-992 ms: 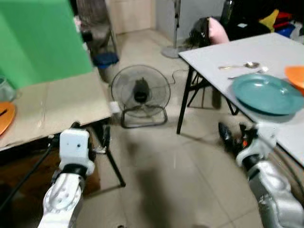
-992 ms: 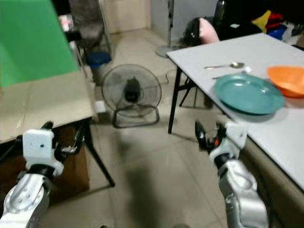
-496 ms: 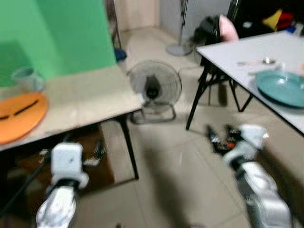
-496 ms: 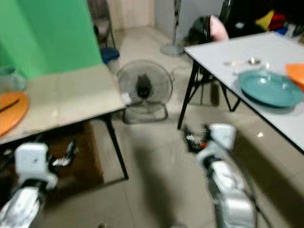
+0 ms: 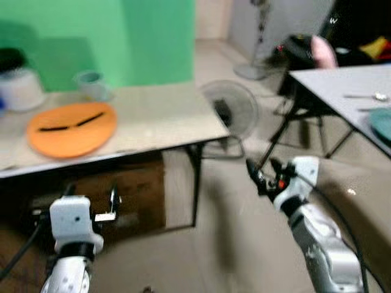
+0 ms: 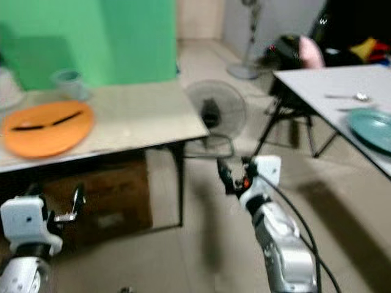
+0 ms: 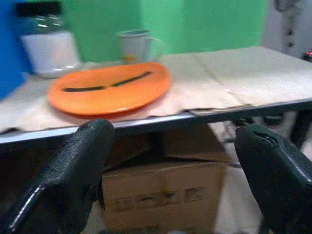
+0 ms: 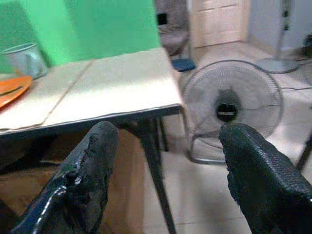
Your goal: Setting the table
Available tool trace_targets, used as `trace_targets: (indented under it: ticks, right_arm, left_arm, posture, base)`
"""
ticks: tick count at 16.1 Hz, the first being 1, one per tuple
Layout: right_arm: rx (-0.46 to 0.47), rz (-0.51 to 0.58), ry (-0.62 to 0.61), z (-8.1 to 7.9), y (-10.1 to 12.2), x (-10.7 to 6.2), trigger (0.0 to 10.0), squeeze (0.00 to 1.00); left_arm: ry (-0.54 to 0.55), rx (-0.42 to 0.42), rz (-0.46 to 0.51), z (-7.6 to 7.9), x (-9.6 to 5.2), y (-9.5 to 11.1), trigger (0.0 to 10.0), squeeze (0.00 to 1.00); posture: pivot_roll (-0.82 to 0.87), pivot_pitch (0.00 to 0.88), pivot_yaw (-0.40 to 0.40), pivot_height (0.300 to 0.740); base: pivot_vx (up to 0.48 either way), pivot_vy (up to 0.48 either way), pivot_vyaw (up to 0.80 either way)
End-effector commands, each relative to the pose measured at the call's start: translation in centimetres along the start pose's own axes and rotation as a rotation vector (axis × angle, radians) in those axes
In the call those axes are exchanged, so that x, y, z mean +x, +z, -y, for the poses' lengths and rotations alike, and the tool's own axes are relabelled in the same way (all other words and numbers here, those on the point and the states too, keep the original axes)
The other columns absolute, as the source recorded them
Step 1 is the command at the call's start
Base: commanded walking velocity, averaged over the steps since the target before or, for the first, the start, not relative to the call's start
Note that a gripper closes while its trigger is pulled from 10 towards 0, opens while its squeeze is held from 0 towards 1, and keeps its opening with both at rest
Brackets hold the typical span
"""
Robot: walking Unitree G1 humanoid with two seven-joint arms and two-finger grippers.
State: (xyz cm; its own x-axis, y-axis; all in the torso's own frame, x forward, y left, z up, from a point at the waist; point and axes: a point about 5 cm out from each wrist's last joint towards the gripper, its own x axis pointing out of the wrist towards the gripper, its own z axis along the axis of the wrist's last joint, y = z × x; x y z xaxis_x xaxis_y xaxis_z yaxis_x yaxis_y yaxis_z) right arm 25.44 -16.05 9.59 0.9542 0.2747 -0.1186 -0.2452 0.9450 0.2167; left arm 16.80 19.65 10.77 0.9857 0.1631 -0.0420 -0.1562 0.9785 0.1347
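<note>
Left wrist view: chopsticks (image 7: 108, 82) on orange plate (image 7: 92, 95).

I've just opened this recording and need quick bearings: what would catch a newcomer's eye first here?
The bright orange plate with dark chopsticks across it, lying on the beige table before a green wall. A floor fan stands between that table and a white table holding a teal plate. Both grippers hang open and empty above table height: the left gripper, the right gripper.
</note>
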Motion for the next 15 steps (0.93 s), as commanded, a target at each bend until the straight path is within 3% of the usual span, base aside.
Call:
trace_targets:
  ticks: [1,7,13,15]
  right_arm:
    - [0.006,-0.005,-0.013,0.5,0.0,-0.2,10.0,0.0]
    - [-0.024,-0.012,0.028,0.2,0.0,-0.1,10.0,0.0]
    - [-0.09,-0.017,0.128,-0.9,0.1,-0.1,10.0,0.0]
    - [-0.09,0.032,0.168,-1.3,1.1,-0.4,10.0,0.0]
  left_arm:
    - [0.0,-0.007,0.021,0.1,-0.3,0.4,10.0,0.0]
    - [0.015,-0.002,0.013,-0.1,-1.2,0.4,10.0,0.0]
    - [0.024,0.004,0.03,-0.5,-1.1,0.7,10.0,0.0]
    - [0.005,0.039,0.086,-0.6,-0.7,2.1,10.0,0.0]
  posture:
    - [-0.08,0.029,0.0,0.74]
    - [-0.07,0.033,0.0,0.74]
    - [-0.07,0.028,0.001,0.74]
    - [-0.06,0.026,0.003,0.74]
  base:
    - [0.33,0.0,0.0]
    - [0.342,0.0,0.0]
    - [0.388,0.0,0.75]
    - [0.39,0.0,0.8]
